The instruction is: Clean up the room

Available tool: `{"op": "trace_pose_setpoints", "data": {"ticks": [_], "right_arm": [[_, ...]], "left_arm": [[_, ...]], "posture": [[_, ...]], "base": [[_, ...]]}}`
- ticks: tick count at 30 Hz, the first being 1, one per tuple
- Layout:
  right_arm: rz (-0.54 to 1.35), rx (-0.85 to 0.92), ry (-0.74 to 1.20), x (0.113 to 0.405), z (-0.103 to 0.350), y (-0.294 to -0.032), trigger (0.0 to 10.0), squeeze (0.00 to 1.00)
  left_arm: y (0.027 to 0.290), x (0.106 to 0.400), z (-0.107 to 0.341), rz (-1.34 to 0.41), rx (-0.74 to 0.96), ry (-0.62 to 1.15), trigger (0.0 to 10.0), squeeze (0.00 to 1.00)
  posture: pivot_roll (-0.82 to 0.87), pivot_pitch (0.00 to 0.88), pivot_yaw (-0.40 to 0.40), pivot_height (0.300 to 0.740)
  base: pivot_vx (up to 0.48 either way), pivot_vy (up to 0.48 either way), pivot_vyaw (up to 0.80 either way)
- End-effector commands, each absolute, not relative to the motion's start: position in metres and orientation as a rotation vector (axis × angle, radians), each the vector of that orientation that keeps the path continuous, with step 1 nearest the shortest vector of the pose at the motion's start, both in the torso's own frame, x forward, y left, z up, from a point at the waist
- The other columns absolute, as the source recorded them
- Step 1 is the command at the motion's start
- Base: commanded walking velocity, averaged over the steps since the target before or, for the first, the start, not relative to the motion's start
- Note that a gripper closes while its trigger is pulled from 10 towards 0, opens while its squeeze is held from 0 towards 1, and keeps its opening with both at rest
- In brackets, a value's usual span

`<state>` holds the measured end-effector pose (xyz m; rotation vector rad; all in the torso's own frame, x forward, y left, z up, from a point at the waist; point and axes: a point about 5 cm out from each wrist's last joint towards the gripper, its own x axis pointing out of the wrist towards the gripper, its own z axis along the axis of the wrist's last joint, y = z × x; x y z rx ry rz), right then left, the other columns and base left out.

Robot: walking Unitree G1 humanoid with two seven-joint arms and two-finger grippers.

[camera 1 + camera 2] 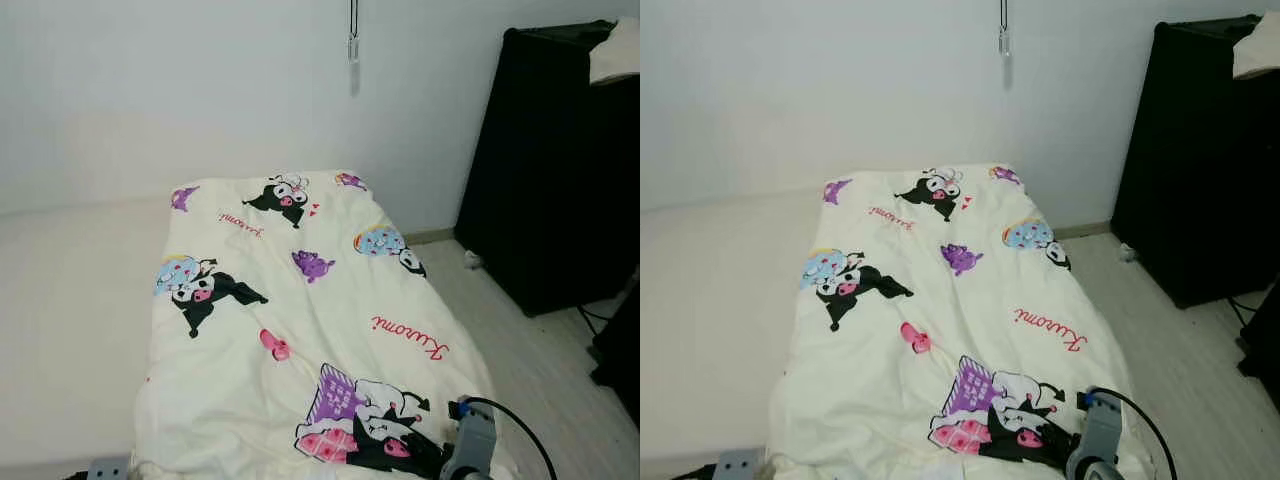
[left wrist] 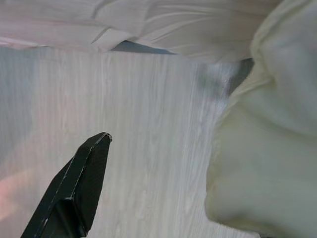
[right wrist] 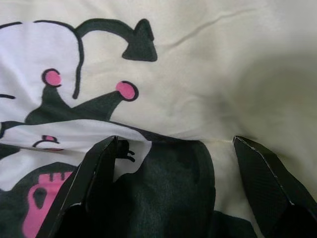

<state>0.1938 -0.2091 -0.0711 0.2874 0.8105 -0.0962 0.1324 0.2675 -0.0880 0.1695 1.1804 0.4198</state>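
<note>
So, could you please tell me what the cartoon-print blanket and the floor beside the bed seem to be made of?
The blanket looks like soft matte woven fabric, probably cotton or polyester: it creases and drapes, with flat printed characters. The floor looks like pale wood-grain laminate or vinyl: fine straight streaks and a slight sheen.

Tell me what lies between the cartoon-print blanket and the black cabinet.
Between the blanket and the black cabinet, the left eye view shows pale wood floor, with one small light object near the cabinet's foot.
</note>
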Motion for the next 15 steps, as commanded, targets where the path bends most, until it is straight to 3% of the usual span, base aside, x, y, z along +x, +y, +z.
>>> {"op": "trace_pose_setpoints", "data": {"ticks": [1,15], "right_arm": [[-0.095,0.304,0.942,0.1634,-0.0889,-0.2012,10.0,0.0],[-0.085,0.287,0.973,0.1552,-0.0921,-0.2029,10.0,0.0]], "left_arm": [[0.2807,0.129,-0.0843,0.453,0.214,1.19,10.0,0.0],[0.2824,0.1275,-0.0842,0.459,0.21,1.194,10.0,0.0]], "posture": [[-0.16,0.0,0.065,0.618],[-0.15,0.0,0.057,0.675]], "base": [[0.0,0.0,0.0],[0.0,0.0,0.0]]}}
